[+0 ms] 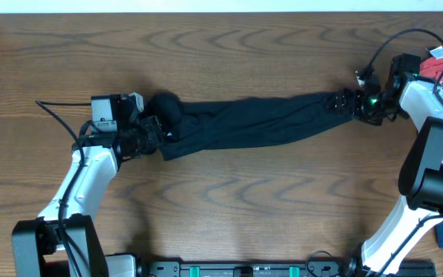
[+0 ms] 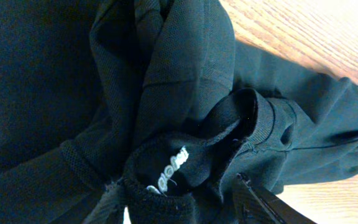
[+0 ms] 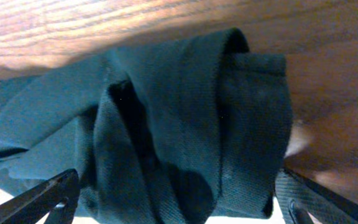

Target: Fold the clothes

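**One black T-shirt between two arms**

The left end effector is part open over the bunched collar of the black T-shirt. The white writing inside the collar is too blurred to read. The right end effector is released, its fingers wide around the other end. Both arms reach low over the counter, where the shirt lies.

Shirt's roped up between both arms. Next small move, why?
Probably close the right gripper: its jaws stand wide around the bunched end of the black T-shirt, apparently not pinching it, while the left gripper hovers part open over the collar end.
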`<act>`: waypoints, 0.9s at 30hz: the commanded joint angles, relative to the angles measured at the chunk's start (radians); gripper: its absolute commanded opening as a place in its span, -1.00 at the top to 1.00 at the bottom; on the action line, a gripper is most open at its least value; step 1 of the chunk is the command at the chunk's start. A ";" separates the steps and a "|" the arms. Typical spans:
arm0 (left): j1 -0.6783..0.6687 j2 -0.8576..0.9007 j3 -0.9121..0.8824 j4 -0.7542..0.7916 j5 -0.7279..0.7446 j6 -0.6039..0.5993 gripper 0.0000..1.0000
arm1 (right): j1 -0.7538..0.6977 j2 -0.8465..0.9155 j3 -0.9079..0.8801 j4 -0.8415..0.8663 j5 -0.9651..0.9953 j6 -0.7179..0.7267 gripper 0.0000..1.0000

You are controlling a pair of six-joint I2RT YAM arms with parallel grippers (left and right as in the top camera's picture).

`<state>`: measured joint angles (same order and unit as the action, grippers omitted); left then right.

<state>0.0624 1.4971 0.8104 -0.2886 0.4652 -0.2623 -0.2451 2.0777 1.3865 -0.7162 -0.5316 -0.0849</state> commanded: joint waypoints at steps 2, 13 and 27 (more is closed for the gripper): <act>-0.001 0.006 0.023 -0.015 0.006 -0.002 -0.15 | 0.002 0.097 -0.093 0.037 -0.036 0.010 -0.99; -0.001 0.006 0.023 -0.020 0.006 -0.002 -0.15 | 0.047 0.268 -0.108 0.120 -0.179 0.009 -0.93; -0.001 0.006 0.023 -0.020 0.006 -0.006 -0.15 | -0.005 0.243 -0.006 0.046 -0.192 0.013 0.98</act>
<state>0.0624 1.4971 0.8104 -0.3069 0.4652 -0.2626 -0.2211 2.2642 1.3739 -0.6392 -0.9886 -0.0769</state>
